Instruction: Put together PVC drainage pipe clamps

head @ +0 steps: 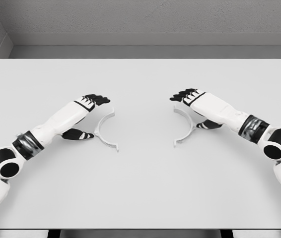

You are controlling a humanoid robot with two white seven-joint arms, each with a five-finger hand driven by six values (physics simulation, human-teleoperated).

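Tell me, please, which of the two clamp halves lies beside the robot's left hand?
The left clamp half, curving open toward the picture's right, beside the left hand; the right clamp half mirrors it.

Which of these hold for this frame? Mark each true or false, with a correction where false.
1. Two white half-ring clamp pieces lie on the white table. True: the left white half-ring clamp piece and the right white half-ring clamp piece.
2. The two pieces are already joined into a full ring. False: they lie apart, with bare table between them.
3. The left hand is beside the left piece. True.
4. The right hand holds its piece lifted high above the table. False: the piece lies on the table by the hand.
5. The open sides of the half-rings face each other. True.
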